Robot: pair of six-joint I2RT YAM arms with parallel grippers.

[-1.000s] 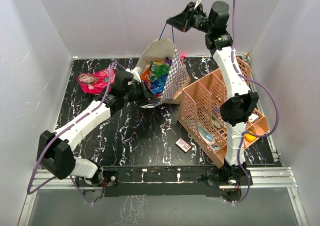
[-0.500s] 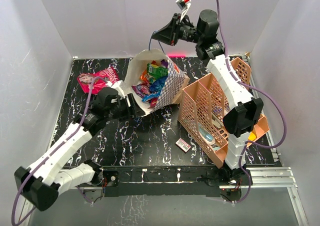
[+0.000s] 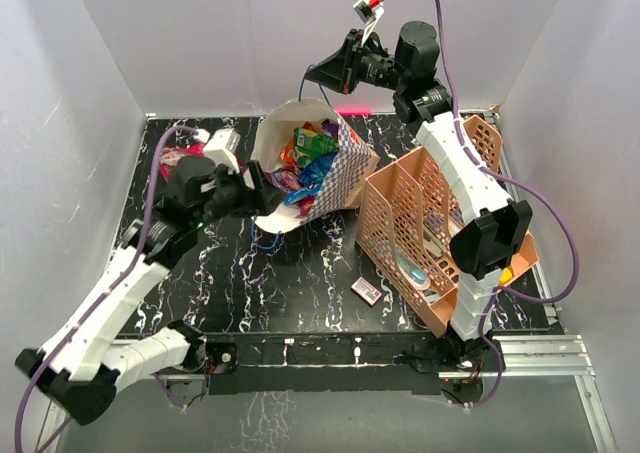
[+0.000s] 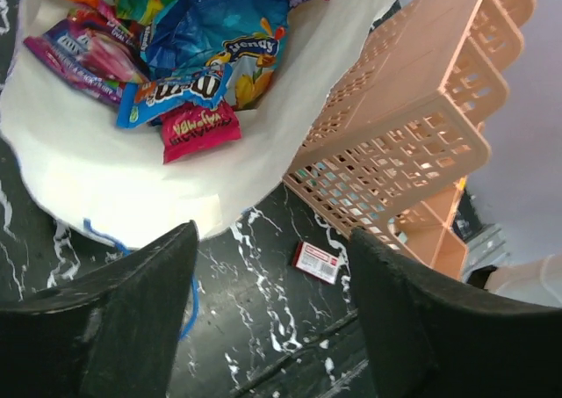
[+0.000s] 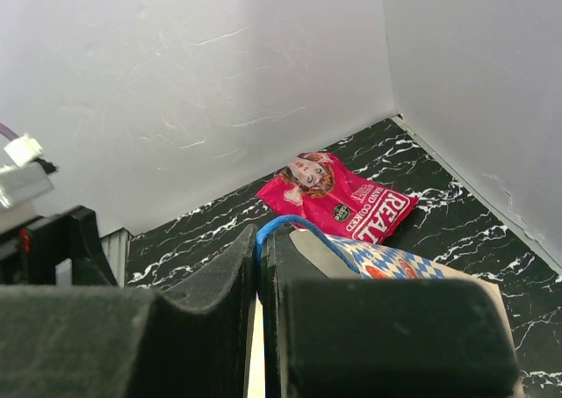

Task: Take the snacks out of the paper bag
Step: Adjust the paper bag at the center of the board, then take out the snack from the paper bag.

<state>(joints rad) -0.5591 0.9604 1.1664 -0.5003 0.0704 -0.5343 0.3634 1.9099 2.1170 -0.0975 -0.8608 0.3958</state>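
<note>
Right claw is pinched tight on a blue cord handle, holding the paper bag tipped on the surface beside the peach rack. Left claw hangs wide open and empty at the bag's mouth, snacks heaped inside. One pink-red bag lies apart behind it.
</note>
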